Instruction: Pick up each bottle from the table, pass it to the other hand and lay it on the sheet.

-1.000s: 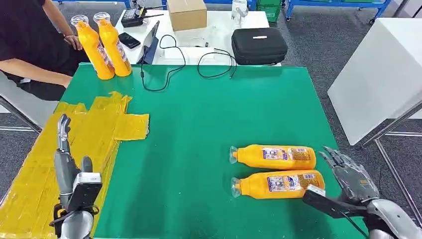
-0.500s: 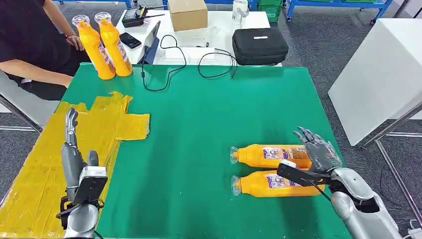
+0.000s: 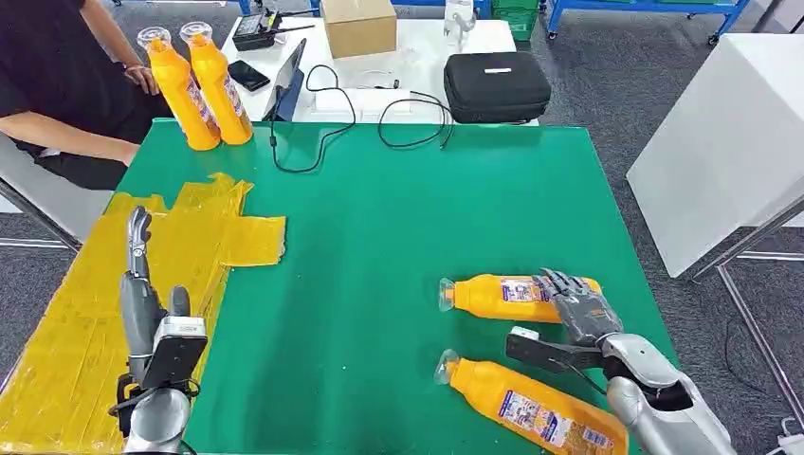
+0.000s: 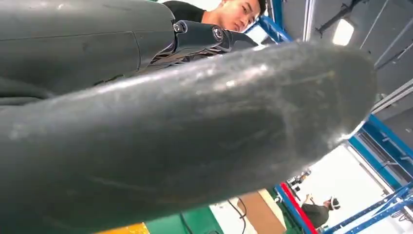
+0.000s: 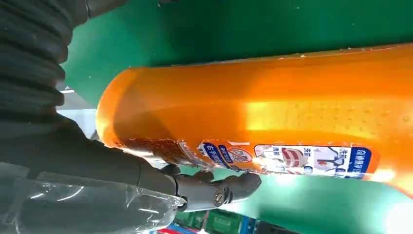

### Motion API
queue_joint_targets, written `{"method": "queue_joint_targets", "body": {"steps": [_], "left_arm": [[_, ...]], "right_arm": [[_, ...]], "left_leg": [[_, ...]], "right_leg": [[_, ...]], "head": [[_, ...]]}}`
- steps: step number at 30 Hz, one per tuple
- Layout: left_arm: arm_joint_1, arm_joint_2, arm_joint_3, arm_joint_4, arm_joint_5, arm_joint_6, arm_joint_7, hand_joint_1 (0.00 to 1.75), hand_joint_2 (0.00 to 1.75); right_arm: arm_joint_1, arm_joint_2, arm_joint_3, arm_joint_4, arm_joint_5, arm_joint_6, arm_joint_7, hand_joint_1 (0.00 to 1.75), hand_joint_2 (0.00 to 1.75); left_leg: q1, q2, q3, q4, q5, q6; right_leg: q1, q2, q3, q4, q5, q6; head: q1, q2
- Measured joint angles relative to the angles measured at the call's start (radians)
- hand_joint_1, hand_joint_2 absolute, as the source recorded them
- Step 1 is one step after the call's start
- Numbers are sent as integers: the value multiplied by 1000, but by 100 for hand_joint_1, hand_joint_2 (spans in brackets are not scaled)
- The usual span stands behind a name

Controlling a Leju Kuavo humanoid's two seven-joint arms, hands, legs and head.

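Note:
Two orange bottles lie on the green table at the right. Across the far bottle (image 3: pixel 502 296) my right hand (image 3: pixel 575 316) reaches, its fingers (image 3: pixel 559 287) resting on the bottle's base end and its thumb (image 3: pixel 533 348) spread on the near side. The right wrist view shows that bottle (image 5: pixel 272 107) close up, with fingers (image 5: pixel 214 187) touching its label side. The near bottle (image 3: pixel 531 409) lies slanted beside my right forearm. My left hand (image 3: pixel 142 308) stands upright and open over the yellow sheet (image 3: pixel 85 313), holding nothing. Two more bottles (image 3: pixel 199 87) stand upright at the table's far left corner.
A person in black (image 3: pixel 57 76) sits at the far left by the standing bottles. Black cables (image 3: pixel 322 133) trail onto the table's far edge. Behind it a white table carries a black case (image 3: pixel 495 85) and a cardboard box (image 3: pixel 357 26).
My right hand has moved in from the table's right edge onto the far bottle. The near bottle has been knocked askew toward the front edge. My left hand barely moved.

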Motion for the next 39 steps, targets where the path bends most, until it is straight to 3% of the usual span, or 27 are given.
{"method": "queue_joint_targets", "body": {"steps": [12,17,21,28,39], "left_arm": [[2,0,2,2,10,2,3,0,0],[29,4,7,-11,11,6,3,0,0],[70,3,22,-50,7,2,3,0,0],[92,0,33,-80,4,0,3,0,0],[95,0,36,-91,4,0,3,0,0]], "right_arm": [[3,-3,26,9,-6,13,-5,0,175],[97,-64,31,-118,-83,-1,-22,0,175],[179,-14,-1,-292,-32,-168,-53,0,175],[215,32,-21,-413,-19,-168,-43,0,175],[225,51,-29,-446,-19,-168,-43,0,175]], "left_leg": [[0,0,1,0,0,0],[0,-3,-1,0,0,0],[0,1,-2,0,-1,-1],[1,-1,-2,0,-1,-1],[1,-1,-2,0,0,-1]], "right_leg": [[0,0,0,0,0,0],[0,-2,1,0,0,0],[0,1,-3,0,0,0],[1,-1,-2,0,-1,-1],[0,-1,-2,0,-1,0]], "head": [[0,0],[0,0],[0,0],[0,0],[0,0]]}}
